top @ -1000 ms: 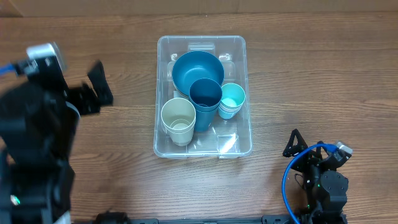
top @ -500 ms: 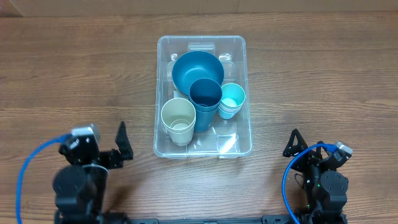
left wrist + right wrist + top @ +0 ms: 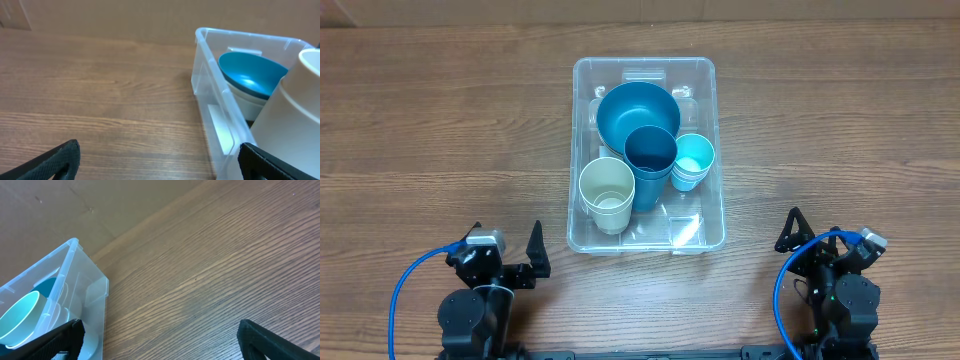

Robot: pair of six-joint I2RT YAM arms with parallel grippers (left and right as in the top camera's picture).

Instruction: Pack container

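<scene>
You have the container (image 3: 719,200) mid-table, holding dishes.
Inside: bowl (image 3: 638,112) far, dark cup (image 3: 651,150) middle, cream cup (image 3: 607,185) left, teal cup (image 3: 694,155) right. Left gripper (image 3: 502,256) and right gripper (image 3: 828,242) gape wide, empty, near.

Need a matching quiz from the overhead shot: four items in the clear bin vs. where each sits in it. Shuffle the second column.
Items in the bin:
1. blue bowl
2. dark blue cup
3. cream cup
4. teal cup

Places:
A. right side
B. near-left corner
C. far end
D. middle

Pairs: 1-C, 2-D, 3-B, 4-A
</scene>
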